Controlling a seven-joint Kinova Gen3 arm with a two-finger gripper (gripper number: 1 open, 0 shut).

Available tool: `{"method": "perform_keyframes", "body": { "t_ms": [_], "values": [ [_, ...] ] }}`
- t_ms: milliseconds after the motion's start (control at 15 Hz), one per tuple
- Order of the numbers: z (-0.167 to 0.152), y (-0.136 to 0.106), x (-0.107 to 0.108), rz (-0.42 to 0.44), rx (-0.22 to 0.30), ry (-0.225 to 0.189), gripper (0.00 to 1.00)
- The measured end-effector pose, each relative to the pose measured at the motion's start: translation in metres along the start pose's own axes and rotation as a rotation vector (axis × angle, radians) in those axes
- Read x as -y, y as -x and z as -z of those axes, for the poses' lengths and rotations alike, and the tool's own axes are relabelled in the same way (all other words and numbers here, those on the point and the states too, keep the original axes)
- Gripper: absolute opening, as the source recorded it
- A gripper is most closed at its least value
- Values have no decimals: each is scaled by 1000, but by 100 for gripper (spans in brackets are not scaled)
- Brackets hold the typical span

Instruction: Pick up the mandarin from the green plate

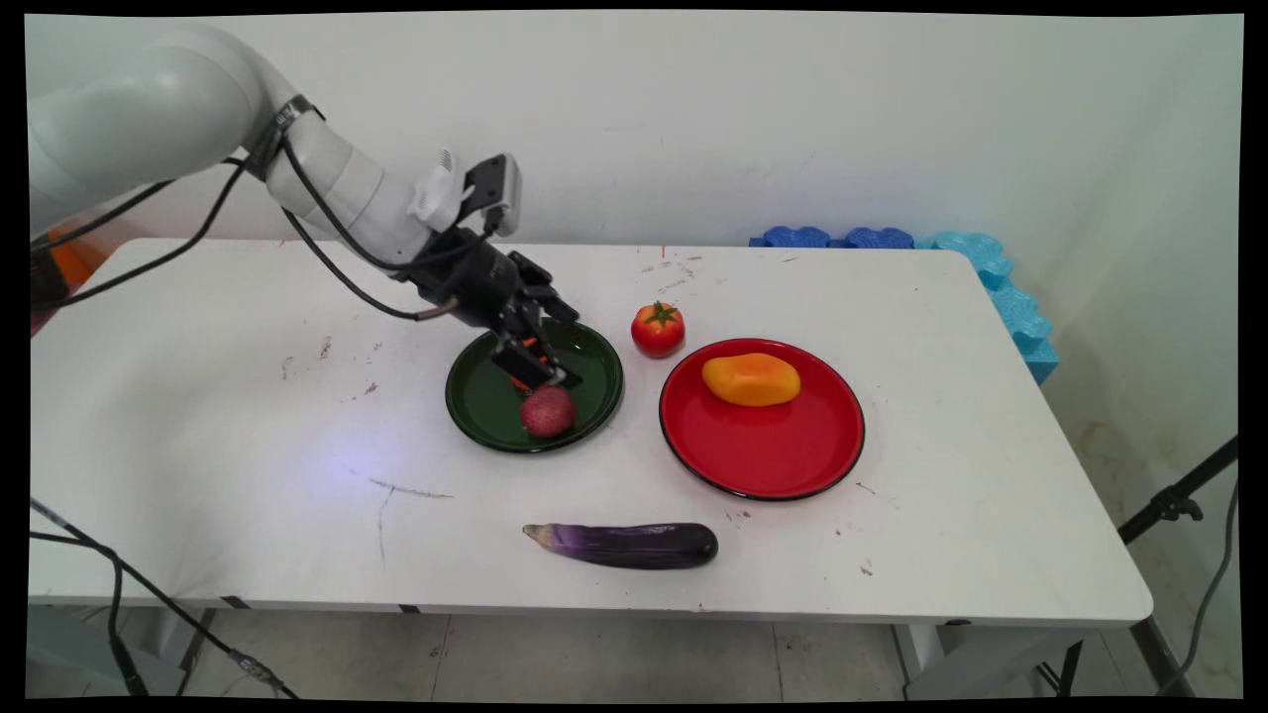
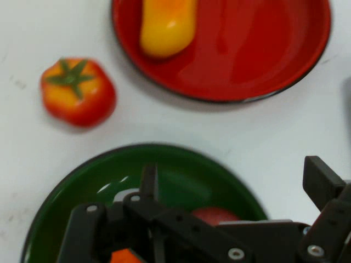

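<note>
Where the bench (image 1: 198, 416) comes nearest, one purple eggplant (image 1: 624, 545) lies bare. Farther in: two plates. Green plate (image 1: 475, 401) holds one pinkish-red round fruit (image 1: 548, 412) and one orange item; red plate (image 1: 783, 446) holds one yellow-orange mango (image 1: 751, 379). One tomato (image 1: 658, 329) stands between plates, toward the wall. Pincer (image 1: 543, 374) hangs just above the orange item, jaws spread, gripping nothing.

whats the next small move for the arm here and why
Probably a short move down to grasp the orange item. The tool sits low over the green plate, just above the orange item lying on it, and its fingers look spread, not closed on the item. The tomato and the red plate stand close to the right, so coming down from here seems safer than swinging sideways.
</note>
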Motion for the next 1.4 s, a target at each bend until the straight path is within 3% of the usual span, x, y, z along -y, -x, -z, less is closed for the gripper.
{"method": "perform_keyframes", "body": {
  "t_ms": [400,867,1400],
  "values": [
    [-8,34,36,43,54,-44,100],
    [-28,72,60,91,110,-57,100],
    [-45,84,73,105,110,-55,100]
  ]
}}
